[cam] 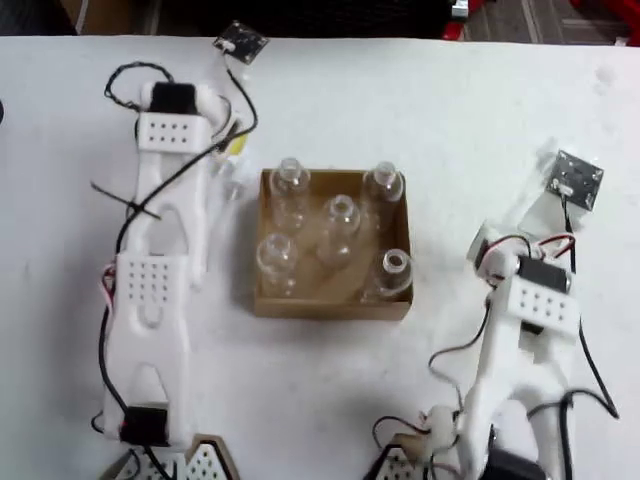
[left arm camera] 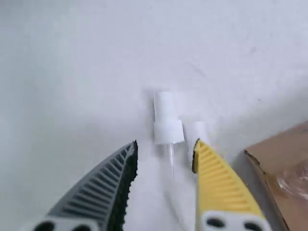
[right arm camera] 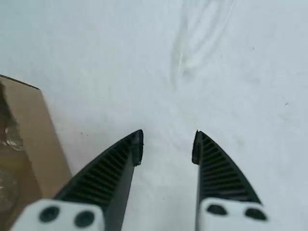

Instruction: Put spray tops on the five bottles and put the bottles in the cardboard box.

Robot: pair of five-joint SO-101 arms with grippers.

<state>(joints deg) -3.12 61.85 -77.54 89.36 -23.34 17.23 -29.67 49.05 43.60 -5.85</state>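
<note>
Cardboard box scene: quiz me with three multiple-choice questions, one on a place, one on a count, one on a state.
1. Where are the bottles?
A) in the cardboard box
B) on a shelf
C) in a gripper

2. How many bottles are there?
A) three
B) five
C) seven

3. How is the left gripper?
A) shut on a bottle
B) open, a spray top lying on the table just ahead of it
C) shut on a spray top

Answers:
1 A, the high view shows them all standing inside the box.
2 B, five open necks can be counted.
3 B, its wrist view shows the jaws apart and the top loose.
</note>
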